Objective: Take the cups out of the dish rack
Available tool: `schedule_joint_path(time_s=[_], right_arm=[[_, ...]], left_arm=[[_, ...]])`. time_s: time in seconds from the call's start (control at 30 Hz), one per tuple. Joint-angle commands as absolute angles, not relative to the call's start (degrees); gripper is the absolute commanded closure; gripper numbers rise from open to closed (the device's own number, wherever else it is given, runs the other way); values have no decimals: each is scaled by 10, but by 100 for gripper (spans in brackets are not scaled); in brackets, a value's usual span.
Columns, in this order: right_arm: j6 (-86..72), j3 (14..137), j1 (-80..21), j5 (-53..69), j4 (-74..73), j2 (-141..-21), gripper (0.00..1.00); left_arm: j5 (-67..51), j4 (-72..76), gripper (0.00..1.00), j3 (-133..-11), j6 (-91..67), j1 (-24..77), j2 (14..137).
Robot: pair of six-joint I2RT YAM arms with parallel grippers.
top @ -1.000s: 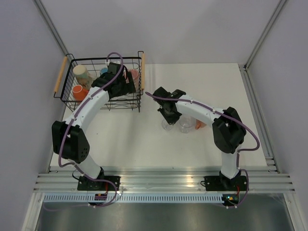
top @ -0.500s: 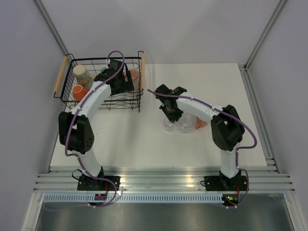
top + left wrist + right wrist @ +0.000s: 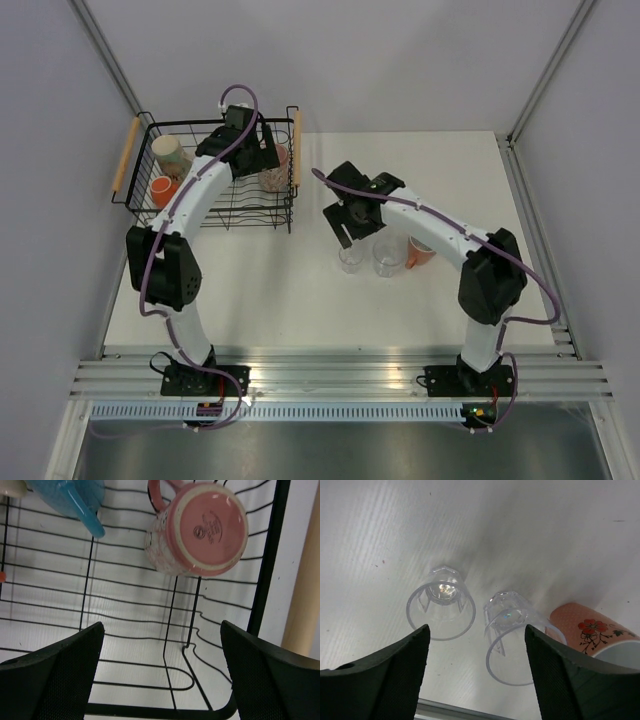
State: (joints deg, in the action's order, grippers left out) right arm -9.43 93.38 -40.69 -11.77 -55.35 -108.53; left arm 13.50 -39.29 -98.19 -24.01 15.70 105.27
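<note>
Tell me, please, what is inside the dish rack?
Inside the dish rack sit a cream mug, an orange mug, a pink patterned cup and a blue mug. The left arm covers the rack's middle from above, so anything beneath it is hidden.

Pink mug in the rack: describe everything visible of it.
The pink mug looks glazed ceramic: pink base with a stamped mark inside a cream foot ring, pale patterned wall, pink loop handle. Its base faces the left wrist camera, mouth hidden. It rests on the dish rack wires beside the wall by the wooden handle, apart from the blue mug. The open left gripper does not touch it.
</note>
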Motion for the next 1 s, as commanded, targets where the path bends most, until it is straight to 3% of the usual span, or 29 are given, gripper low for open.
schedule_joint_path(time_s=[0.0, 0.17, 0.43, 0.97], right_arm=[[-112, 946, -405, -129, -525, -992, 17], [-135, 910, -405, -126, -505, -920, 2], [-152, 823, -407, -132, -487, -846, 2], [-145, 772, -409, -118, -458, -843, 2]], left_arm=[[173, -378, 0, -1055, -217, 155, 1096], [171, -425, 0, -1177, -240, 153, 1191], [148, -487, 0, -1300, -366, 151, 1307], [152, -481, 0, -1325, -422, 152, 1310]])
